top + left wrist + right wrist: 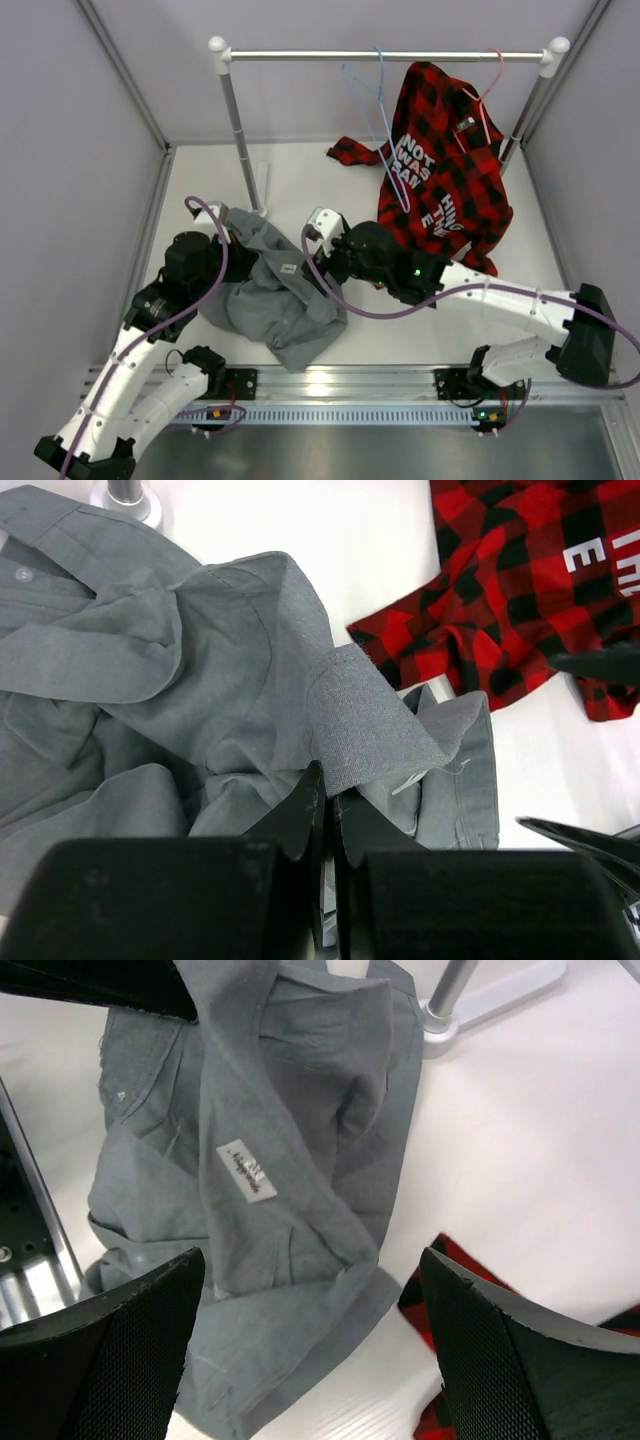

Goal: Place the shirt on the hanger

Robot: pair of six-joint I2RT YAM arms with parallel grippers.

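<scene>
The grey shirt [272, 290] lies crumpled on the table between the two arms. My left gripper [330, 785] is shut on a raised fold of the shirt [200, 650] at the heap's left side [238, 255]. At the shirt's right edge my right gripper [325, 258] stands open, and in the right wrist view its fingers [130, 1330] straddle the shirt's [290, 1130] lower edge with nothing gripped. A white label [245, 1171] shows on the fabric. The light-blue hanger [375, 110] hangs empty from the rail at the back.
A red-and-black plaid shirt [445, 175] hangs on a pink hanger [487, 88] at the rail's right end, its hem trailing onto the table [520, 590]. The rack's left post [240, 130] and foot [480, 1000] stand just behind the grey shirt.
</scene>
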